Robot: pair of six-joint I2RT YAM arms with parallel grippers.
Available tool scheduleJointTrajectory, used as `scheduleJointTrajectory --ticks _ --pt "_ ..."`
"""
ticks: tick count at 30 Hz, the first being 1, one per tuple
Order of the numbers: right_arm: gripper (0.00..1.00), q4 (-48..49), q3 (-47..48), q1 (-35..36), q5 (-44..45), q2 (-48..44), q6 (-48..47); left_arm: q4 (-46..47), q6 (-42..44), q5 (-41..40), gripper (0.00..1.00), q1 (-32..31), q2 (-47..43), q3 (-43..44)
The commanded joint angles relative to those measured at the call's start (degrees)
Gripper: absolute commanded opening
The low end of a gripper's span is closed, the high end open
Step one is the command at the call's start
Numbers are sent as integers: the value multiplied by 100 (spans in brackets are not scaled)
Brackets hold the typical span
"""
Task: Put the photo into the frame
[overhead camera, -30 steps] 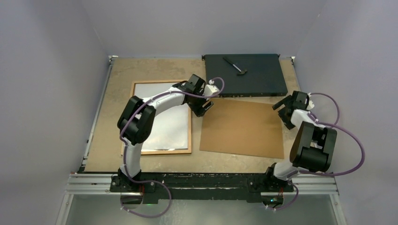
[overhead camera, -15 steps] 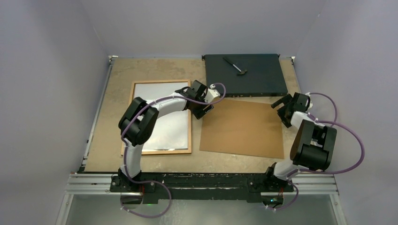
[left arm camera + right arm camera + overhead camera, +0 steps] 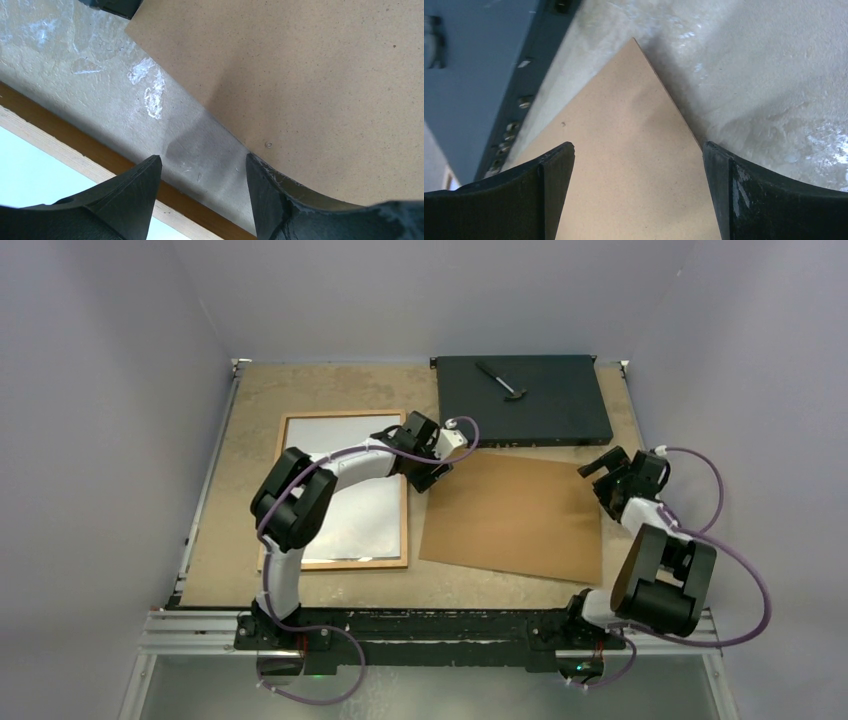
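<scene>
Hardboard sheet [image 3: 515,515] has slid slightly toward the open, empty left jaws while the open, empty right jaws now straddle its corner, suggesting backing comes next; the photo [image 3: 350,510] lies in the frame [image 3: 335,563] beside the left jaws.

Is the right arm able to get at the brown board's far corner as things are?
Probably yes: the right tool is open directly over the board corner, and nothing lies between them.
</scene>
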Motion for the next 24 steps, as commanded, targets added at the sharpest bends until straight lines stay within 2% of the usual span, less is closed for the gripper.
scheduleJointTrajectory --ticks 1,8,14,24 --pt "99 -218 -123 215 -2086 -695 581 154 -20 457 62 -100 383 -313" --pt "92 -64 -240 215 -3210 -1408 875 196 -2 536 61 -100 370 -355" --pt "82 799 -639 221 -4522 -1649 1349 198 -8 555 61 -96 358 -358" --pt "75 1213 -1162 270 -5153 -2141 1858 98 28 526 60 -105 264 -306"
